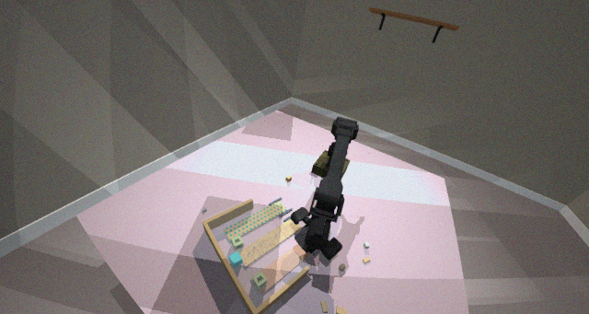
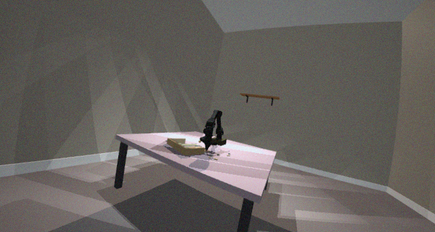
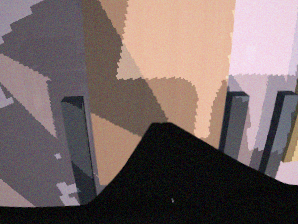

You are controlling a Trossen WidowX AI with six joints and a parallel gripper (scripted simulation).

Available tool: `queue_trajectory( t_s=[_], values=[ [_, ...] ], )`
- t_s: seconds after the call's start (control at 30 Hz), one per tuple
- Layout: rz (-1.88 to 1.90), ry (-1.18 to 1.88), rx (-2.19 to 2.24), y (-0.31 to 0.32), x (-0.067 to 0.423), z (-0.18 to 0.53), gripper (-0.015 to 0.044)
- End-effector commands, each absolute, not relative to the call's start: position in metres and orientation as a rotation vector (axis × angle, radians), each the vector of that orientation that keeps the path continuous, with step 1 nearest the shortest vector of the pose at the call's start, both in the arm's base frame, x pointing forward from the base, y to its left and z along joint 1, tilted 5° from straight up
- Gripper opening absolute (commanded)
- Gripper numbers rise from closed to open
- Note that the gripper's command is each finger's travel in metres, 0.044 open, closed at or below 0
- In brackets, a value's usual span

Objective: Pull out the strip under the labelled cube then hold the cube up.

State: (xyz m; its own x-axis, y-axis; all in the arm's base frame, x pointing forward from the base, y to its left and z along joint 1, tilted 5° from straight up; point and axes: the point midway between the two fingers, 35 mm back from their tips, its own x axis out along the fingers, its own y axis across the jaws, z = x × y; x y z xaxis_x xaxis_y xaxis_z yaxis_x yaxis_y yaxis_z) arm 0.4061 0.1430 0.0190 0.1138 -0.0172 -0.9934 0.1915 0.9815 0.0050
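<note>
End effector point(image 1: 309, 255) clenched on nothing, low at the orange strip's point(image 1: 284, 263) near end, lower centre of top view. Labelled cube point(image 1: 259, 279) sits on that strip in the tray point(image 1: 228, 214). Risk: fast pull drags or tips the cube.

My arm point(image 1: 335, 176) reaches out from its base near the desk's far edge, upper link upright, forearm slanting down toward the near side. Wrist bent, hand point(image 1: 309, 253) pointing down, low over the desk. Fingers pressed fully together, nothing between them. Wrist view: dark closed fingertips.
</note>
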Motion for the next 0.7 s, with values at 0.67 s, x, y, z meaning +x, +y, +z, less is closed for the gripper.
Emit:
queue_trajectory(
  t_s=[0.67],
  values=[
    [-0.148,1.454,0.143,0.148,0.379,0.011,0.0]
  ],
)
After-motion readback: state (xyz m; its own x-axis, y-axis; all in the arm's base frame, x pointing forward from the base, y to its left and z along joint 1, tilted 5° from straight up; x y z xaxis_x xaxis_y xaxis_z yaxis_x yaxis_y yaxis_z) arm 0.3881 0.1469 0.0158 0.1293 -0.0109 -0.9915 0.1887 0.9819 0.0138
